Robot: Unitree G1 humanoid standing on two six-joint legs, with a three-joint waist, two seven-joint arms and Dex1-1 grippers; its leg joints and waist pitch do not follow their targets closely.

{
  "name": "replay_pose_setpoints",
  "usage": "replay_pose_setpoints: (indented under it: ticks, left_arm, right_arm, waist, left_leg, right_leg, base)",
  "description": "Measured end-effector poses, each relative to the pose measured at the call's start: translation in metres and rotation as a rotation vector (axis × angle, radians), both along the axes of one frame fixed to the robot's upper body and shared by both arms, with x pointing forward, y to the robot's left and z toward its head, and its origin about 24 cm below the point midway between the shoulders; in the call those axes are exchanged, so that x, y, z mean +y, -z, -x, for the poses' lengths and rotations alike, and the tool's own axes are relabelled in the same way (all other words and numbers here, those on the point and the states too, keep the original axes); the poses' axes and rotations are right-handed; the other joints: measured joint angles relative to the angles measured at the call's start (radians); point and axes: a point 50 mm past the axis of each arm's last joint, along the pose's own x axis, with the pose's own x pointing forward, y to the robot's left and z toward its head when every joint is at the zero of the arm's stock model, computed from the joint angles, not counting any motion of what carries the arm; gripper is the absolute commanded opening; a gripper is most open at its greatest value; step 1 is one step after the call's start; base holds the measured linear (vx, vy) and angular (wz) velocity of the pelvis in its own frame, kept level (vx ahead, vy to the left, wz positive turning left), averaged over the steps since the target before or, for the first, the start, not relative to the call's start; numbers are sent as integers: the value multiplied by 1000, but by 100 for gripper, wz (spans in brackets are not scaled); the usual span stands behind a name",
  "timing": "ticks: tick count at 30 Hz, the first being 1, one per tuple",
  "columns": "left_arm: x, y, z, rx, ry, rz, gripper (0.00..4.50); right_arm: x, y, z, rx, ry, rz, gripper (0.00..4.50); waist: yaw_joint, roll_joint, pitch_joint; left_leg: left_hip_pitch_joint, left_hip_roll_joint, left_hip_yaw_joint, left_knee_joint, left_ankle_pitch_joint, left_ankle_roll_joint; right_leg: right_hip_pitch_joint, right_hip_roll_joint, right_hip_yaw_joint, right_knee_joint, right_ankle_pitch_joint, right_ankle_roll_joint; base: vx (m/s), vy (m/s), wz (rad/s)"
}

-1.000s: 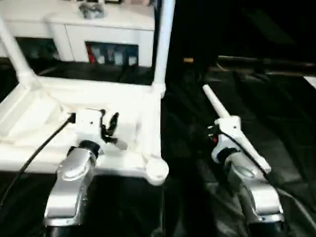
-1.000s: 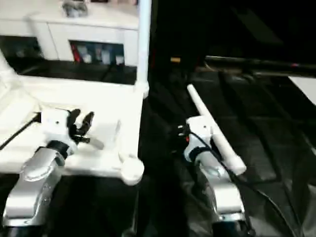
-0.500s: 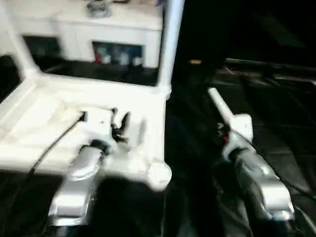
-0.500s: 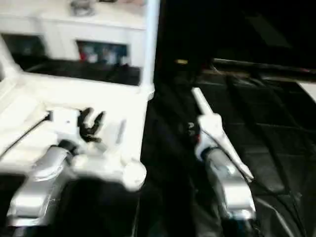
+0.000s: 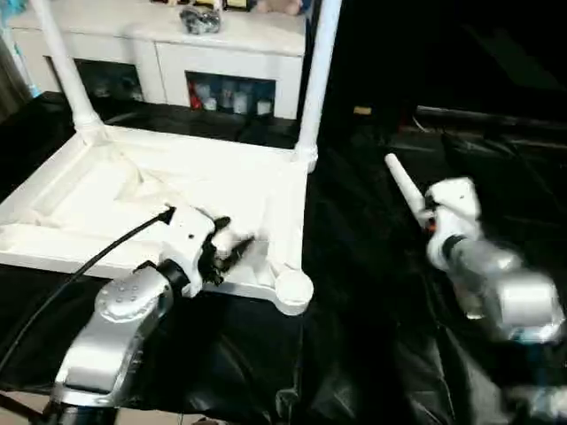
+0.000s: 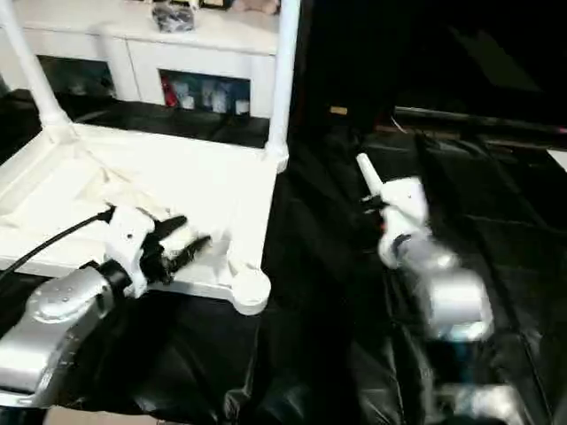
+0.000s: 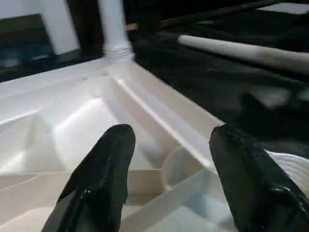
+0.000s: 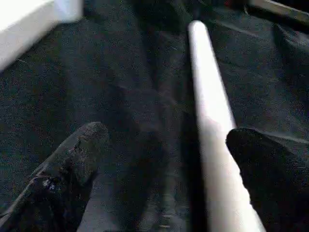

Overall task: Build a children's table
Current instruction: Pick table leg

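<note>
Fingers of the left gripper (image 7: 166,159) spread wider than a second ago, empty above the upturned table top (image 5: 106,190); right gripper (image 8: 164,159) gapes beside the loose leg (image 8: 207,101), ungrasped; this leg lies flat on the black cover (image 5: 372,292), long axis pointing away from the robot; two legs stand upright in the far corners.

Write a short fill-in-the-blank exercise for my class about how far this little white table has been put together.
1. The tabletop lies upside down on a ____ cover.
2. ____ legs stand upright in its far corner sockets; one is the far right leg.
3. The near right socket is ____.
4. A loose leg lies on the cover between the right tool's two open ____.

Missing words: black; Two; empty; fingers
</note>
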Motion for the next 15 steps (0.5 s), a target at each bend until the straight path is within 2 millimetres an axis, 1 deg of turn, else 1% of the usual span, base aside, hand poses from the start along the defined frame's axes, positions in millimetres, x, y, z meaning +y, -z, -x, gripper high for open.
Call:
replay_pose_setpoints:
  ticks: [1, 3, 4, 8, 9, 10, 12, 13, 15]
  left_arm:
    - [0, -2, 1, 7, 23, 1, 322]
    - [-1, -5, 3, 10, 48, 5, 327]
    - [-2, -7, 4, 12, 55, 7, 344]
    - [-2, -8, 5, 24, 70, 12, 378]
    - [-1, -8, 5, 27, 76, 11, 378]
    - [-1, -8, 6, 35, 89, 13, 392]
    - [-1, -9, 10, 48, 114, 14, 392]
    - [-1, -10, 12, 56, 128, 23, 392]
    - [-2, -10, 16, 66, 155, 30, 392]
  right_arm:
    - [-3, -4, -2, 10, 10, 16, 450]
    - [-11, -8, -4, 47, 36, 42, 450]
    - [-17, -8, -3, 72, 54, 61, 450]
    - [-28, 1, 0, 170, 87, 65, 450]
    - [-31, 3, 1, 191, 96, 66, 450]
    - [-34, 5, 2, 214, 109, 69, 450]
    - [-38, 5, 2, 246, 129, 70, 450]
    - [-40, 4, 2, 256, 138, 72, 450]
    - [-41, 5, 4, 288, 138, 60, 450]
  waist:
    - [0, 0, 0]
    - [1, -1, 0]
    - [2, -1, 0]
    - [3, -2, 0]
    - [3, -2, 0]
    - [3, -3, 1]
    - [2, -5, 2]
    - [1, -6, 3]
    - [0, -10, 4]
  left_leg:
    - [-4, 0, 0, 0, 3, 0]
    - [-7, 0, 0, 0, 4, 2]
    - [-7, 0, 0, 0, 4, 2]
    - [-9, 2, 2, 0, 4, 2]
    - [-9, 3, 3, 0, 4, 2]
    - [-9, 3, 5, 0, 4, 2]
    - [-9, 5, 7, 0, 4, 2]
    - [-8, 8, 12, 0, 4, 2]
    - [-8, 11, 15, 0, 4, 2]
  right_leg:
    - [-1, 0, -1, 0, 0, 0]
    - [-1, 0, -1, -2, 0, 0]
    - [-1, 0, -1, -4, 0, 0]
    - [-1, 0, -3, -6, 1, 0]
    - [-1, 0, -3, -7, 1, 0]
    - [-1, 0, -3, -7, 1, 0]
    - [-1, 0, -3, -7, 1, 0]
    - [-1, 0, -3, -7, 1, 0]
    - [-1, 0, -4, -7, 1, 0]
  base:
    - [0, 0, 0]
    - [0, 0, 0]
    - [0, 0, 0]
    - [0, 0, 0]
    - [0, 0, 0]
    - [0, 0, 0]
    - [0, 0, 0]
    - [0, 0, 0]
    - [0, 0, 0]
